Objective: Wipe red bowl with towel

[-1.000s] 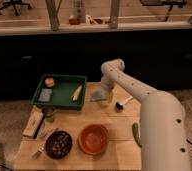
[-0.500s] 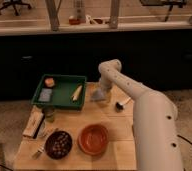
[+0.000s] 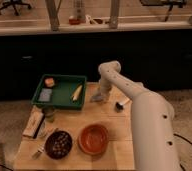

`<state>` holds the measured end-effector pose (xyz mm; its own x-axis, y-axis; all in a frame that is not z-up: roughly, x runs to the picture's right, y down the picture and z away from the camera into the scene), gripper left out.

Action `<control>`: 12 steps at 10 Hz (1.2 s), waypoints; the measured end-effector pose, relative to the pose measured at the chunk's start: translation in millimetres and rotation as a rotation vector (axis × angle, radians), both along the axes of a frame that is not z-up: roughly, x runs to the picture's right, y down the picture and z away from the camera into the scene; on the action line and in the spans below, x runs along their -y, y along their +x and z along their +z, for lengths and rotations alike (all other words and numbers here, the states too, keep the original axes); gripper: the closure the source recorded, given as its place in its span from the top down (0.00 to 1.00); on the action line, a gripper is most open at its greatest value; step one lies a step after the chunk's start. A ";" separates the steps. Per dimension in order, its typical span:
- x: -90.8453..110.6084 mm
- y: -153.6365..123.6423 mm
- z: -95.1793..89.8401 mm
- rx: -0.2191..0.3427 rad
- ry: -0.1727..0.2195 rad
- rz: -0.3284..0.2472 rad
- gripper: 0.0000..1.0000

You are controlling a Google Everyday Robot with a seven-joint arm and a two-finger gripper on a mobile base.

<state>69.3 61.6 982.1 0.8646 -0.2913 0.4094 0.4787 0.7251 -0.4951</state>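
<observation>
Red bowl [image 3: 93,138] mouth up, round | tool [image 3: 99,93] at towel [image 3: 95,99], behind bowl | grip: cannot tell

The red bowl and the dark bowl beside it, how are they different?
The red bowl is orange-red; the dark bowl is nearly black. The red bowl looks empty; the dark bowl holds dark lumpy pieces. The red bowl looks slightly wider than the dark bowl. Both are round, upright, side by side near the front edge of the table. The claw is farther back, beside the green tray, touching neither.
</observation>
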 end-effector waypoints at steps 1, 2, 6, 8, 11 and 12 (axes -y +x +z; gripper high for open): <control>-0.1 -0.3 0.2 0.001 0.001 0.000 0.21; 1.2 -2.2 0.7 0.004 0.007 -0.001 0.11; -0.4 0.1 -3.2 0.005 0.001 -0.007 0.00; 8.1 8.9 -19.3 0.011 0.013 -0.011 0.00; 19.5 11.1 -32.5 0.036 0.036 -0.002 0.00; 22.6 12.4 -36.1 0.041 0.043 0.000 0.00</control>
<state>81.7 39.0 946.1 0.8470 -0.3099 0.4319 0.4985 0.7451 -0.4431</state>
